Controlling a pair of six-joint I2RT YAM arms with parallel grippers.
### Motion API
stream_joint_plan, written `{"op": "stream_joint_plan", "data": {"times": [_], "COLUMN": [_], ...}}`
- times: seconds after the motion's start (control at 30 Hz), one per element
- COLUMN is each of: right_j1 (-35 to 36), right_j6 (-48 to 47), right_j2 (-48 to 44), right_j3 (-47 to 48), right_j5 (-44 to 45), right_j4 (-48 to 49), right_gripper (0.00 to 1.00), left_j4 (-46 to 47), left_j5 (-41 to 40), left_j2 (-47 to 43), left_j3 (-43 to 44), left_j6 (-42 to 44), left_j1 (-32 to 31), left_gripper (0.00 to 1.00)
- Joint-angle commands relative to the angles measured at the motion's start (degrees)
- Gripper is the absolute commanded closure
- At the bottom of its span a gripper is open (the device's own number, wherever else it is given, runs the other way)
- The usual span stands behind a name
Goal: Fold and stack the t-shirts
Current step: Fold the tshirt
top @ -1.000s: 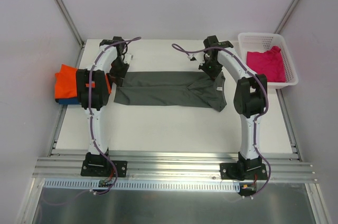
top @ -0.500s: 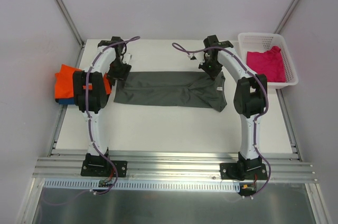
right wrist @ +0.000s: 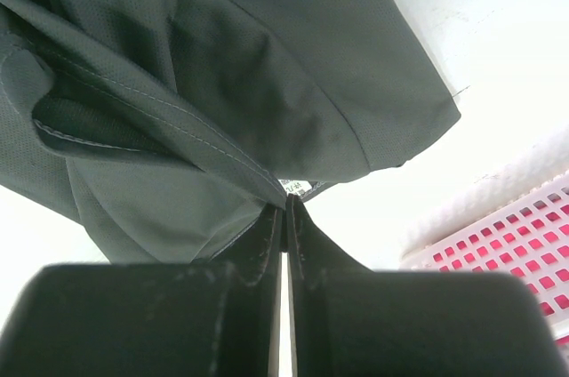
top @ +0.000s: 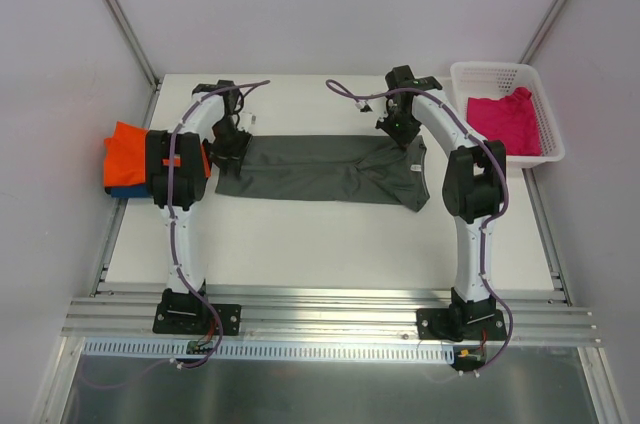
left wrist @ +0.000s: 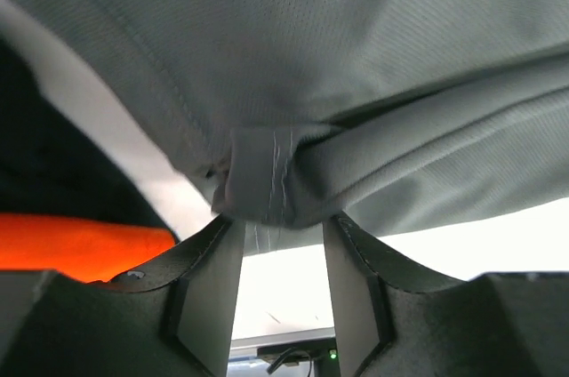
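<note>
1. A grey shirt (top: 320,169) lies stretched in a long band across the middle of the worktop (top: 330,234), between the two arms.
2. The left pincer (left wrist: 277,217) is part open over a bunched fold at the shirt's left end.
3. The right pincer (right wrist: 284,208), fingers pressed together, nips the cloth's edge at the right end.
4. An orange shirt (top: 125,149) sits folded on a blue shirt (top: 120,190) at the worktop's left edge.
5. A pink shirt (top: 505,119) lies crumpled in the basket (top: 497,68) at the far right.
</note>
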Motion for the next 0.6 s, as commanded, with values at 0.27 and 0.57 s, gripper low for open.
{"op": "stream_joint_plan", "data": {"times": [0.27, 0.57], "right_j1": [0.3, 0.5], "right_j6": [0.9, 1.1], "right_j2": [-0.6, -0.4], "right_j3": [1.9, 1.8], "right_j5": [0.5, 0.5], "right_j4": [-0.7, -0.6], "right_gripper": [0.99, 0.99], "left_j4": [-2.1, -2.0], "left_j5": [0.6, -0.1], "left_j2": [2.6, 0.5], "left_j3": [3.2, 1.0], "left_j6": [0.1, 0.2], "left_j1": [0.8, 3.0], "left_gripper": [0.57, 0.55]}}
